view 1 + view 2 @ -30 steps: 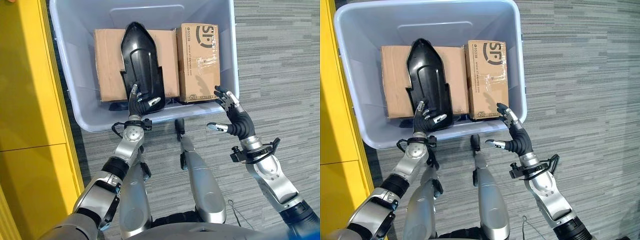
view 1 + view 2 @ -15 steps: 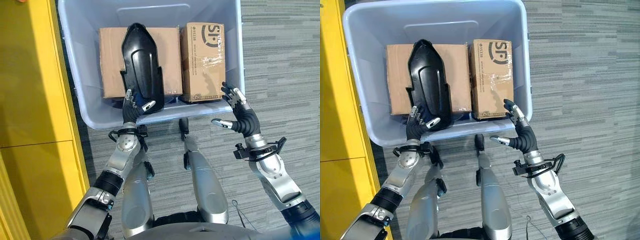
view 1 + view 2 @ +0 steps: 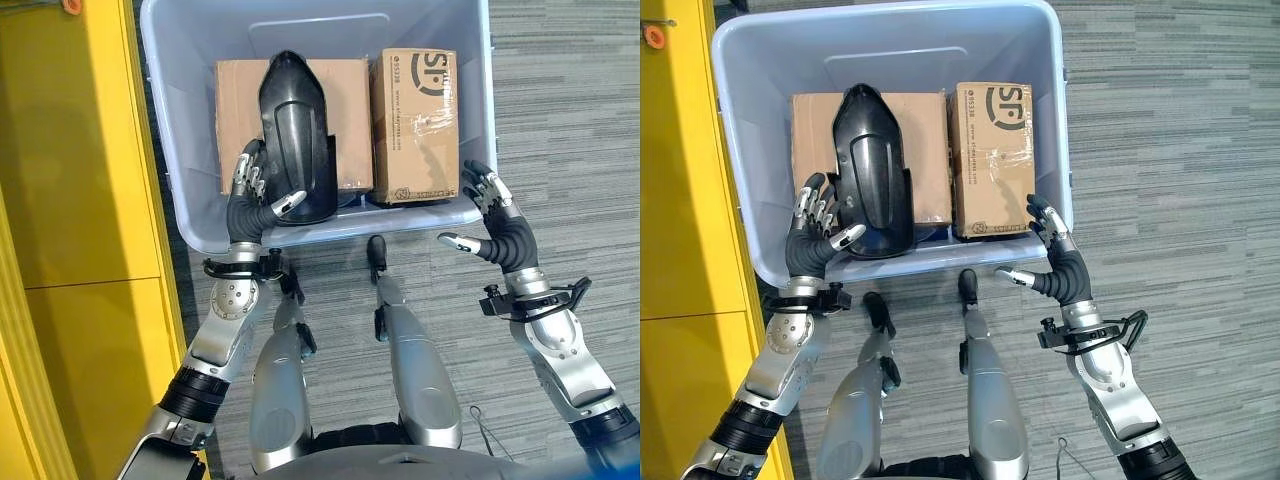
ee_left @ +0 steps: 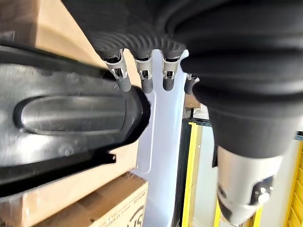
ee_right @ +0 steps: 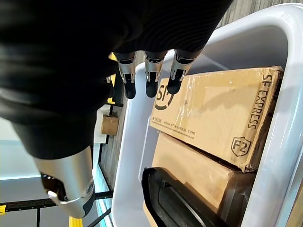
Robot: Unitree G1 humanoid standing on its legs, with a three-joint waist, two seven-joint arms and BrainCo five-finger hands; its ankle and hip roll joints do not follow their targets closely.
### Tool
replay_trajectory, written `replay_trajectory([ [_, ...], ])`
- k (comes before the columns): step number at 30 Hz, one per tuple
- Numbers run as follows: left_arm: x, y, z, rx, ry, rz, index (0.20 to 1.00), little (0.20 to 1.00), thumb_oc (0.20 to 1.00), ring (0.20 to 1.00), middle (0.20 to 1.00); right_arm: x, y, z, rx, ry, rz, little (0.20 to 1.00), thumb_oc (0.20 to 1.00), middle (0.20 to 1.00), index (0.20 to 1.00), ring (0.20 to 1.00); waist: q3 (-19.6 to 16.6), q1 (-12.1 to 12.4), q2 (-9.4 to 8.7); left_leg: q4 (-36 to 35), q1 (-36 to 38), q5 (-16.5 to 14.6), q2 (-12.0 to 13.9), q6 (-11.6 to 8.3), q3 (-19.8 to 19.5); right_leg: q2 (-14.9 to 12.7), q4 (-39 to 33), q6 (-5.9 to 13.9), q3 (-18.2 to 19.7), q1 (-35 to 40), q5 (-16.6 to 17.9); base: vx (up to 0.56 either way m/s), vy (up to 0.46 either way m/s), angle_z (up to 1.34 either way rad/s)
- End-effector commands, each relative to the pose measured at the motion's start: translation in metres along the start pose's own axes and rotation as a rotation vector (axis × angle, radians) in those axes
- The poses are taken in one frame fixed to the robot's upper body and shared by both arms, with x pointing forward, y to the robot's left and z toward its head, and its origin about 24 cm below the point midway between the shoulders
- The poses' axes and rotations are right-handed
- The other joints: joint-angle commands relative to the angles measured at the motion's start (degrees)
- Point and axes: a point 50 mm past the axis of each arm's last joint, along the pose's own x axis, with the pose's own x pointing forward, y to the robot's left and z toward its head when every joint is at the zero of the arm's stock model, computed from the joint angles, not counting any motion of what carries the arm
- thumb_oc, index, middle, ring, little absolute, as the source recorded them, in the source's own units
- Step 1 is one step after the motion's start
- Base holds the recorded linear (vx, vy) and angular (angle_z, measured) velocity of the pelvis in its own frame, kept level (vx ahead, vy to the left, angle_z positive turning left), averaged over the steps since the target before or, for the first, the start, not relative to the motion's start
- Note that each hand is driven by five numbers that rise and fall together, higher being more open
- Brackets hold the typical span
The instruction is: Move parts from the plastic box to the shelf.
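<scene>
The yellow shelf stands at the robot's left, beside the plastic box on the grey floor. Inside the box lie a wide cardboard box, a narrower taped carton, and across the wide one the black moulded part. Within the last second the left hand has shifted from the part's near end to its left flank, fingers spread and straight, thumb over the near end; the grasp is being framed, not closed. The right hand hovers at the box's near right corner, fingers relaxed and apart, holding nothing.
</scene>
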Motion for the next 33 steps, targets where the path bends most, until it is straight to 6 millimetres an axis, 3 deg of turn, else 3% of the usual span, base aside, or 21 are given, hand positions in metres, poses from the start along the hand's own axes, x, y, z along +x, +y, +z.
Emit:
replay_trajectory([
  [1,0.004,0.01,0.019,0.096,-0.131,0.014,1.0,1.0,1.0,1.0,1.0,-0.002,-0.004,0.021,-0.023,-0.116,-0.01,1.0,1.0,1.0,1.0,1.0,-1.71,-0.68,-1.94,2.25,1.3,-1.6,2.78,-2.65,-3.31,-5.31,2.94,5.79,-2.71,1.31,-1.06,0.0,0.0,0.0],
  [11,0.009,0.021,-0.002,0.172,-0.064,0.138,1.0,1.0,1.0,1.0,1.0,0.001,-0.004,0.018,-0.021,-0.113,-0.025,1.0,1.0,1.0,1.0,1.0,-1.71,-0.74,-2.56,2.04,0.74,-1.25,2.93,-2.65,-3.28,-5.12,3.01,5.69,-2.97,0.75,-1.11,0.0,0.0,0.0],
  [22,0.028,0.05,-0.021,0.33,0.012,0.337,1.0,1.0,1.0,1.0,1.0,0.004,-0.003,0.015,0.007,-0.108,-0.027,1.0,1.0,1.0,1.0,1.0,-1.71,-1.81,-4.59,2.46,-1.32,-1.09,3.31,-2.93,-2.69,-4.55,3.49,5.49,-2.21,-1.83,-0.95,0.0,0.005,-0.02],
  [33,0.056,0.042,-0.041,0.488,0.11,0.312,1.0,1.0,1.0,1.0,1.0,0.004,0.005,0.015,0.049,-0.108,0.021,1.0,1.0,1.0,1.0,1.0,-1.71,-4.0,-6.36,2.68,-2.03,-1.03,3.74,-3.12,-2.19,-3.91,4.19,5.28,-1.52,-3.36,-1.06,0.0,0.001,-0.03],
])
